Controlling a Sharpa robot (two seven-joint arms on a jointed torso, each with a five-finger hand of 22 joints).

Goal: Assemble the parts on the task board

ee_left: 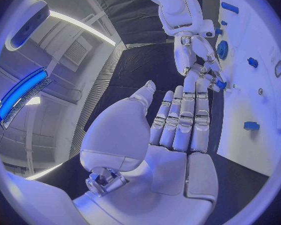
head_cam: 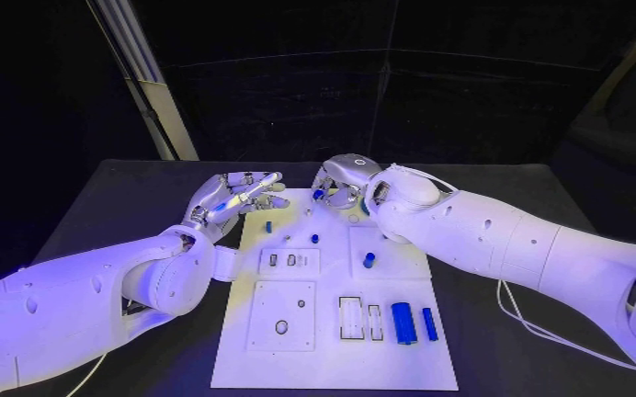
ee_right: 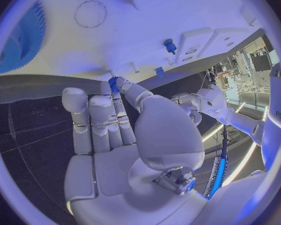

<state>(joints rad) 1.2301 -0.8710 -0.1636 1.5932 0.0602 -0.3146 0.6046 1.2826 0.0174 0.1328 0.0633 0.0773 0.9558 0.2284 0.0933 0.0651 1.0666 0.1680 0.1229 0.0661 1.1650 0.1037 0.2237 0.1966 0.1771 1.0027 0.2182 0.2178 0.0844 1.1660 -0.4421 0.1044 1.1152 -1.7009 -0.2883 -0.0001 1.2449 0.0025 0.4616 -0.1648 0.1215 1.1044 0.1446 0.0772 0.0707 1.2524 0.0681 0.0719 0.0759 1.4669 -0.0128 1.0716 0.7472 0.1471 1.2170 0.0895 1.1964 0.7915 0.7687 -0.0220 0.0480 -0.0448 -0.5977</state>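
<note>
Task board (head_cam: 332, 360): left hand (head_cam: 236, 197) open-fingered; right hand (head_cam: 342, 182) pinches a part (ee_right: 113, 82) (blue).

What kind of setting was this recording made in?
Most likely a robotics lab or test cell: a black table bearing a white task board with small blue parts, dark curtains behind, and strip-lit industrial ceiling in the left wrist view.

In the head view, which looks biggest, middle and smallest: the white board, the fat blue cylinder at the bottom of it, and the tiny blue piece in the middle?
1. Task board, by far the largest.
2. Fat blue cylinder.
3. Small blue piece, the smallest, though it lies farther from the camera, which shrinks it slightly.
</note>
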